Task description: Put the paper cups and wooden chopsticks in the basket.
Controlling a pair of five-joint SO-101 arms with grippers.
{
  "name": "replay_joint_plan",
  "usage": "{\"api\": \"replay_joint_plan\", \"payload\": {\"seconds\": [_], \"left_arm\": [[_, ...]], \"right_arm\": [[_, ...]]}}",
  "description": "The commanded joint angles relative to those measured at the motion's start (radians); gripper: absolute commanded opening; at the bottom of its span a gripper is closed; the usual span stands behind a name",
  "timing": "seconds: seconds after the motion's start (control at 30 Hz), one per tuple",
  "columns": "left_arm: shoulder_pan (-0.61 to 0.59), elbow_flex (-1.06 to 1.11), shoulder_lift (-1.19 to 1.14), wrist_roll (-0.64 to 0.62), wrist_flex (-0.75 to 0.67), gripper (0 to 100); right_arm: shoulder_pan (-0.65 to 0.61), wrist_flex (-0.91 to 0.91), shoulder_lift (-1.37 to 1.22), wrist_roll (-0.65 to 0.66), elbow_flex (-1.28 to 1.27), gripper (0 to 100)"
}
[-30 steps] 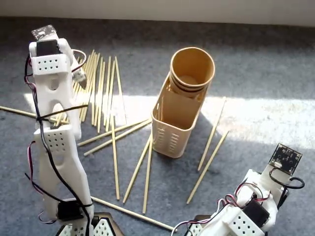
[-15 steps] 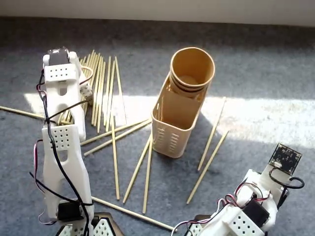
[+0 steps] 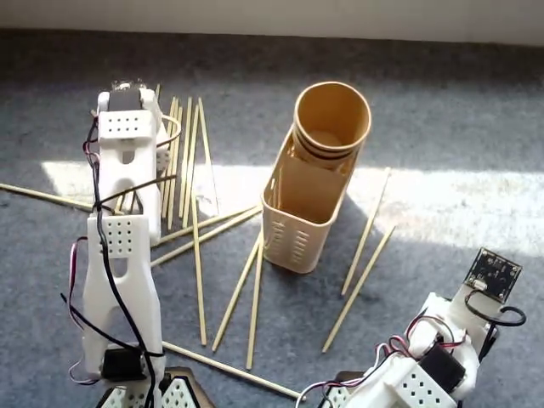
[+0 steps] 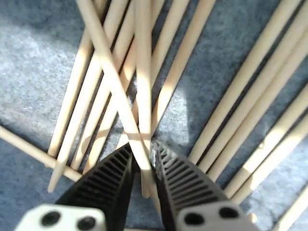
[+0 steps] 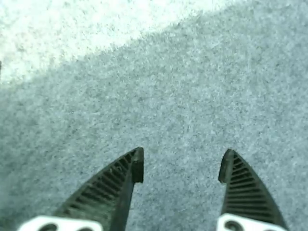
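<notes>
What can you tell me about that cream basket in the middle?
The basket is a tall, narrow cream box, plastic by its look, with rows of small slots low in its walls and an open top. It stands on grey carpet, partly in sunlight. A nested stack of paper cups sticks out of it. Some wooden chopsticks lie with ends against its base.
</notes>
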State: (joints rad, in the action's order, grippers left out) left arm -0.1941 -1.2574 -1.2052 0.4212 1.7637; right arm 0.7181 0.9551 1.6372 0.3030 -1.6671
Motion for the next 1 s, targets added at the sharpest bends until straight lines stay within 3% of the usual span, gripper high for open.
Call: {"api": "replay_joint_plan", "payload": {"seconds": [0.0,0.2,0.47,0.97], "left_arm": [[0.015,-0.054,0.081,0.011,0.005,0],[0.099,-0.197,0.351,0.017,0.000,0],[0.312,-0.364,0.656,0.063,0.000,0],[0.604,-0.383,0.874,0.025,0.003,0]], "right_arm": [[-0.004,0.005,-0.008,-0.008,-0.130,25.5],[-0.004,0.005,-0.008,-0.008,-0.130,25.5],[-0.004,0.005,-0.008,-0.008,-0.130,25.5],[-0.004,0.005,-0.008,-0.008,-0.130,25.5]]}}
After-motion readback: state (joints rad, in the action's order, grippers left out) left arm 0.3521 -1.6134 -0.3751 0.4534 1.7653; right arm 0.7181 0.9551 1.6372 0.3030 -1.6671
